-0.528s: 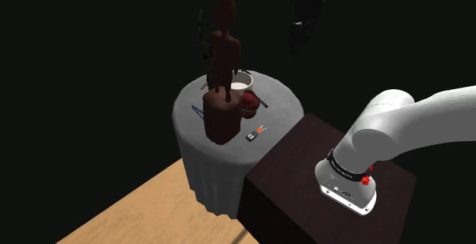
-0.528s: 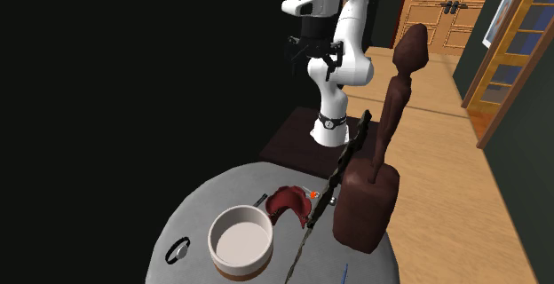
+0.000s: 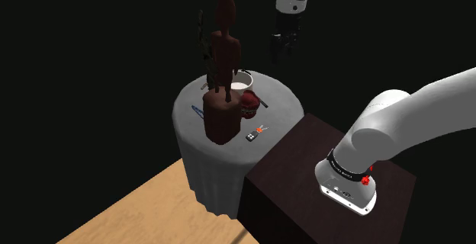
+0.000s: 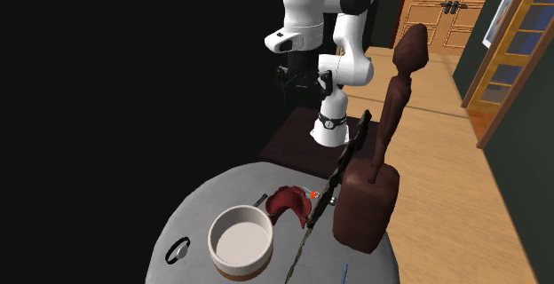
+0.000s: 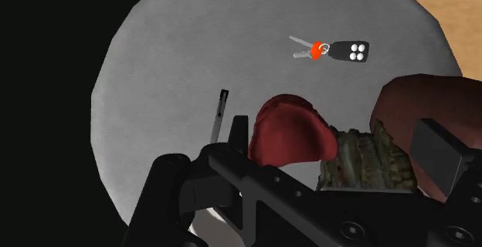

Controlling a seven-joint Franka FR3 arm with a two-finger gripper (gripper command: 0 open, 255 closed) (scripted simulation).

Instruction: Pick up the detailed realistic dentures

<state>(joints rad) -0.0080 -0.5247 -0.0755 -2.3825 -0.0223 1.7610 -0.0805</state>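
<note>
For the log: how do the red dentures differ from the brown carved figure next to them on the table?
The dentures are red; the figure is dark brown. The dentures are low and rounded, while the figure is tall and narrow on a bulky base, towering over them. The dentures lie beside the white bowl; the figure stands upright, further toward the second exterior view's right. Both rest on the round grey table.

1. Dim in the shoulder view: black area all round the grey round table (image 3: 278, 101), wooden floor (image 3: 145, 204) a dull tan.
2. Brighter in the second exterior view, evenly lit across the panelled doors (image 4: 444, 11) at its right; black area at its left.
3. Flat, soft light over the tabletop in the wrist view; perhaps a faint shadow beneath the red dentures (image 5: 290, 133).
4. Grey shading along the white arm's (image 3: 412, 120) underside.
</note>
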